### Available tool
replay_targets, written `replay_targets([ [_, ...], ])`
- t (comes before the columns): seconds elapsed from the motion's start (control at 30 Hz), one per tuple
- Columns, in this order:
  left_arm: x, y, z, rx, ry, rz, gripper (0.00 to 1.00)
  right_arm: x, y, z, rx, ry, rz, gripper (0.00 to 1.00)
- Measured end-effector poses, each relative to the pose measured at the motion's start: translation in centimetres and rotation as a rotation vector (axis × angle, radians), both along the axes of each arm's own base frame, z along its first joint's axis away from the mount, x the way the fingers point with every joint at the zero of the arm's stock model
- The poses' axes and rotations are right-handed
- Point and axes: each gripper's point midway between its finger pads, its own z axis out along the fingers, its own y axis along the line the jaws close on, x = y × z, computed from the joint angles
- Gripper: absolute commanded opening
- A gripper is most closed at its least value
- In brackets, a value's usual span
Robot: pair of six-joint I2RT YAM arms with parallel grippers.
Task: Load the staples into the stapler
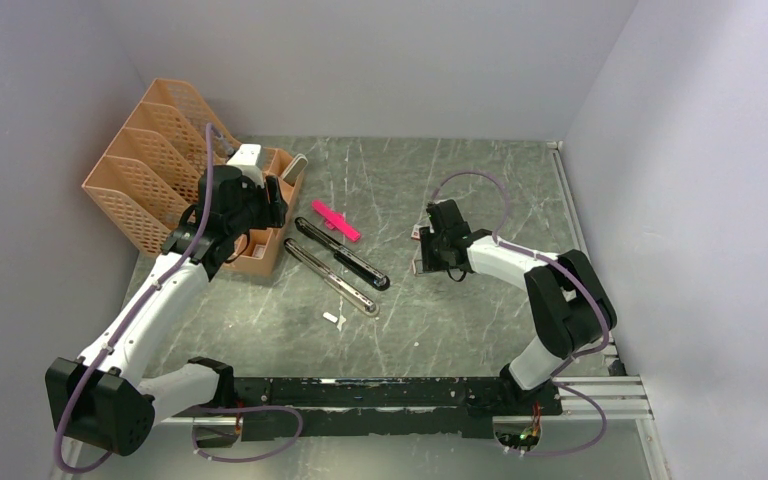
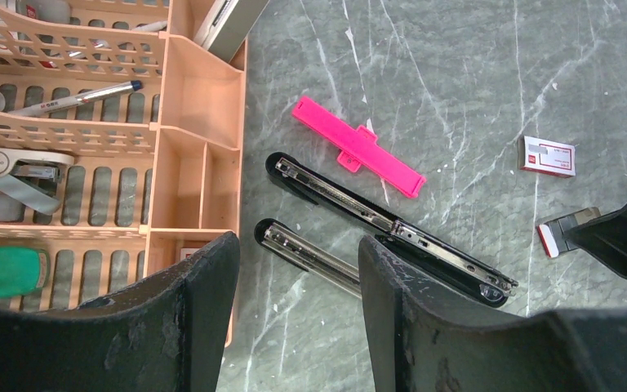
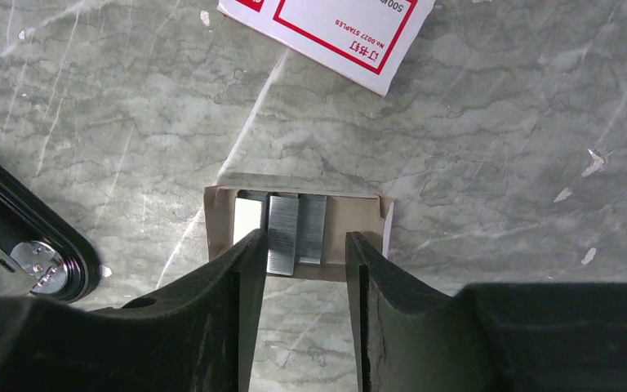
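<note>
**Right Hand Lines Up Over the Staples**

From above, the stapler [image 1: 343, 253] lies flat and is swung open into two long parts. Its silver rail faces up, ready to be filled. It sits between the two hands. The left gripper [image 1: 272, 200] hangs beside the orange rack [image 1: 150, 170]. Its arm is stretched far forward, which keeps it out of the way. The right gripper [image 1: 426, 255] points down at the table [image 1: 460, 320], and its arm is bent back at the elbow like a hook.

The left wrist camera shows the left gripper [image 2: 296, 241] part way open, with nothing held between its fingers. The stapler [image 2: 375, 219] lies just past its fingertips. A pink piece [image 2: 359, 149] lies beyond the stapler. Farther off to this hand's right is the white box [image 2: 549, 155] with red print.

The right wrist camera shows the staples [image 3: 294, 229] lying side by side in a little brown tray [image 3: 347, 216]. The tray has no lid, so the hand can get at them. The right gripper [image 3: 302, 245] is right over them, with one finger on each side of the strips. Its fingers are part way open and are not squeezing anything, and nothing is lifted. It is too hard to tell if a finger touches a strip. It looks set to pinch the staples next. The white box [image 3: 335, 33] lies ahead of the fingertips. The round end of the stapler [image 3: 37, 265] is off to the left of this hand.
</note>
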Motion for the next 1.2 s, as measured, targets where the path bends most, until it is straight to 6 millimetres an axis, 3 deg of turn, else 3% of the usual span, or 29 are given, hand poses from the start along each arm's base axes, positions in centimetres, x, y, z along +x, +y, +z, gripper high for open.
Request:
replay_targets([
  [0.3, -0.01, -0.04, 0.00, -0.001, 0.000, -0.002, 0.60, 0.01, -0.13, -0.02, -0.006, -0.001, -0.003, 0.33],
  [0.6, -0.02, -0.06, 0.00, -0.002, 0.001, -0.003, 0.60, 0.00, -0.15, -0.02, -0.007, -0.001, -0.004, 0.41],
  [1.03, 0.03, -0.21, 0.13, -0.007, -0.005, -0.010, 0.60, 0.01, -0.14, 0.00, -0.006, -0.001, -0.003, 0.42],
  [1.2, 0.03, -0.22, 0.14, -0.007, -0.005, -0.010, 0.60, 0.01, -0.16, 0.00, -0.007, -0.001, -0.004, 0.37],
])
